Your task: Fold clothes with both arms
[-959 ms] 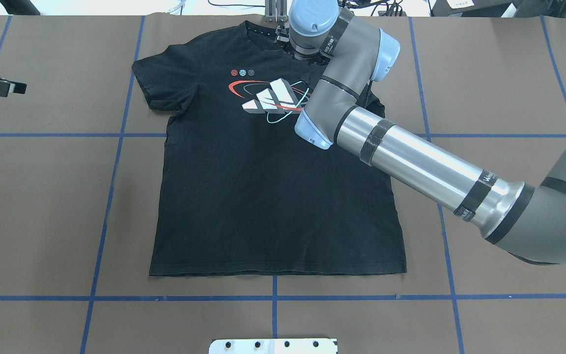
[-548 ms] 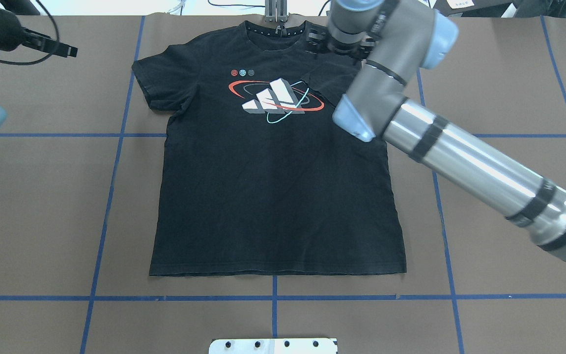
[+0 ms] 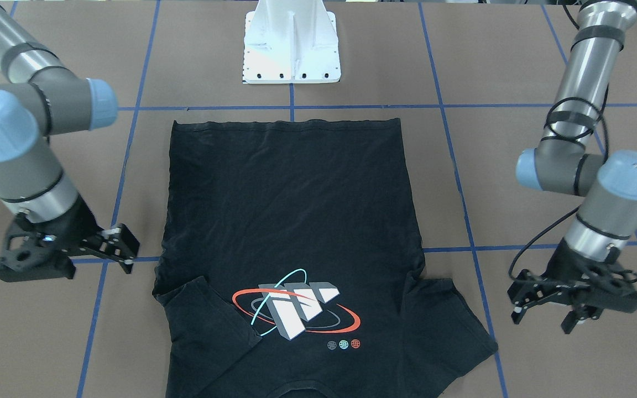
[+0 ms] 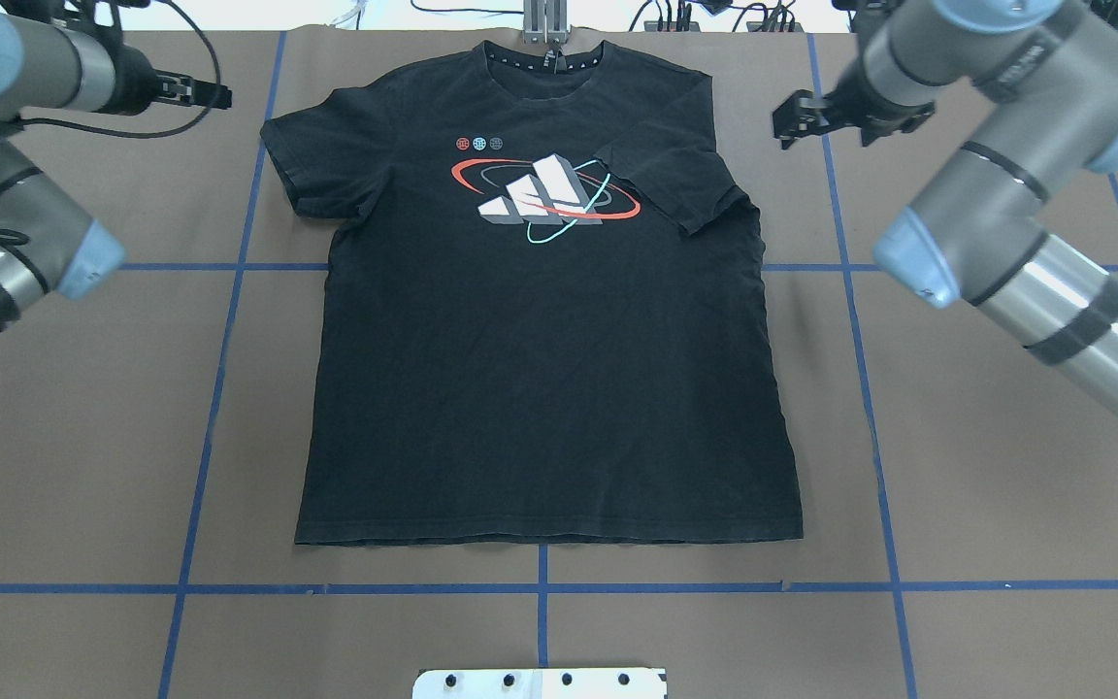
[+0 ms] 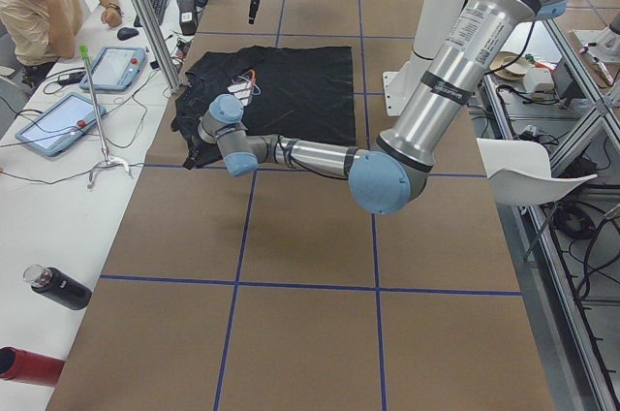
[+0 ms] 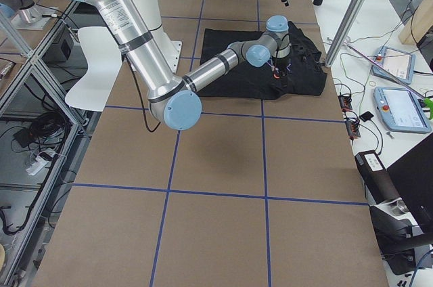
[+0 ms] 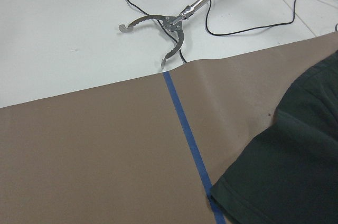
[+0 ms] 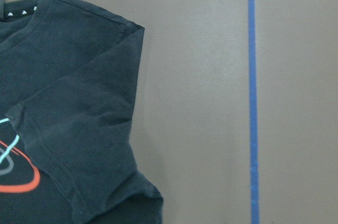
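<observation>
Black short-sleeved fabric T-shirt (image 4: 540,388): flat, centre of brown paper-covered counter (image 4: 957,505), hem nearest white metal pedestal base (image 4: 540,682), collar farthest. Robot's-right sleeve (image 4: 666,180) lies folded onto chest. Black two-finger left gripper (image 4: 219,94) and black two-finger right gripper (image 4: 792,121) flank the shoulders, apart from the cloth.

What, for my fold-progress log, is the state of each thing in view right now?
T-shirt: spread flat, print up, body not folded.
Sleeve on the robot's right: folded in over the chest.
Sleeve on the robot's left: spread out flat.
Left hand: open, empty, beside the shirt.
Right hand: open, empty, beside the shirt.
Grabber tool: lying down, jaws open.
</observation>
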Controlling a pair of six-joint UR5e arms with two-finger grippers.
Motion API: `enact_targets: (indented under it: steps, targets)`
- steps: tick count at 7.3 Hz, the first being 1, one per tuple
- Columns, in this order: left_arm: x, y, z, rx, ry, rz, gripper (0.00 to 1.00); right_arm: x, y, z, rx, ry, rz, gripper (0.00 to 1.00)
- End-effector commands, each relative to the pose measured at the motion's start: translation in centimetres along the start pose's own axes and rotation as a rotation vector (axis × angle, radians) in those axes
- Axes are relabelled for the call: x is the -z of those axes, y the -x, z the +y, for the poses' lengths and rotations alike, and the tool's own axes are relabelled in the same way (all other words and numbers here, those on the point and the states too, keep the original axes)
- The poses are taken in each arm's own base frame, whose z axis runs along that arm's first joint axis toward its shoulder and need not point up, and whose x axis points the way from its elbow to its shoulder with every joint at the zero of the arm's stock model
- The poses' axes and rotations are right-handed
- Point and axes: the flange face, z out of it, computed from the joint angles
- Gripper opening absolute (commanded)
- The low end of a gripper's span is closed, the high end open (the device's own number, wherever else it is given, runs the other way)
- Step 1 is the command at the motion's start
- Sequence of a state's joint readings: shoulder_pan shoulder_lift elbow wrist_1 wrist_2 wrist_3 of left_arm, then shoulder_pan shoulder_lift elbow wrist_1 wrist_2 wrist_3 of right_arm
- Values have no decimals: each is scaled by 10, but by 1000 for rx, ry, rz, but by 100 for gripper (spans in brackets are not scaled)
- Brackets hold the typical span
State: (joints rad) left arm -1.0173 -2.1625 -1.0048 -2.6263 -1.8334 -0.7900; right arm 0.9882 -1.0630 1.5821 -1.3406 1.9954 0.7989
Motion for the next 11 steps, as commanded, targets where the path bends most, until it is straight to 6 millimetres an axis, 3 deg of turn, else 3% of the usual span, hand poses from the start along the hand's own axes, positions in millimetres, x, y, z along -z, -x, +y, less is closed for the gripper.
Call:
enact_targets:
  steps: [1, 3, 5, 8, 11]
  targets:
    - [-39, -22, 15, 52, 10, -16, 89, 5, -36, 13, 45, 13, 0, 100]
    - [-60, -30, 13, 71, 29, -25, 64, 5, -35, 12, 47, 9, 4, 100]
    - [-75, -35, 4, 74, 33, -49, 56, 3, -35, 12, 47, 10, 7, 100]
    - [-82, -41, 12, 69, 47, -47, 55, -2, -36, 11, 45, 12, 16, 100]
    - [-84, -50, 21, 59, 51, -28, 33, -2, -33, 11, 40, 12, 13, 100]
